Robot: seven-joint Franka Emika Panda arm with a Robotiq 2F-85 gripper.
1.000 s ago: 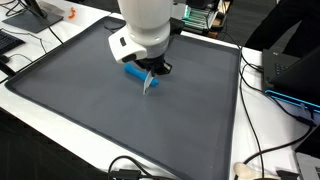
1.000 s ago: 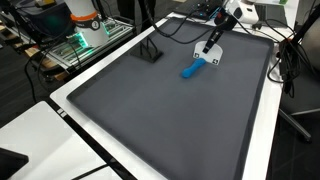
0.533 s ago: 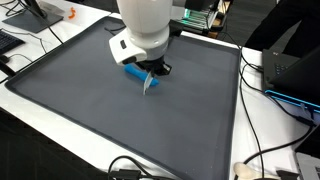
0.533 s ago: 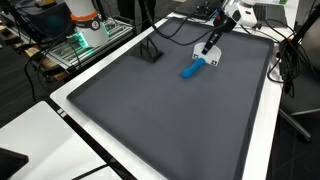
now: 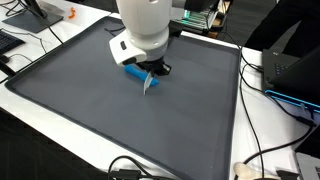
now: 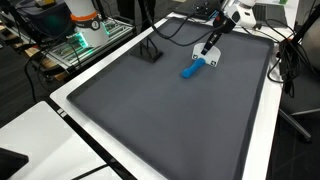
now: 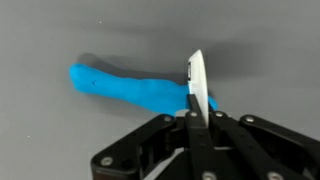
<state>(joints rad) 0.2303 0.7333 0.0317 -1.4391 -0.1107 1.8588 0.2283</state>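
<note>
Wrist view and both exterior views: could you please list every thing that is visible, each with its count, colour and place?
mat: one, dark grey, covers most of the table
table: one, white, under the mat
blue piece: one, blue, long, lies on the mat by the hand
flat piece: one, white, thin, clamped upright in the hand, at one end of the blue piece
stand: one, black, on the mat near its edge, apart from the hand
cables: several, black, on the table beside the mat
arm: one, white, above the mat
hand: one, black, shut on the flat piece
</note>
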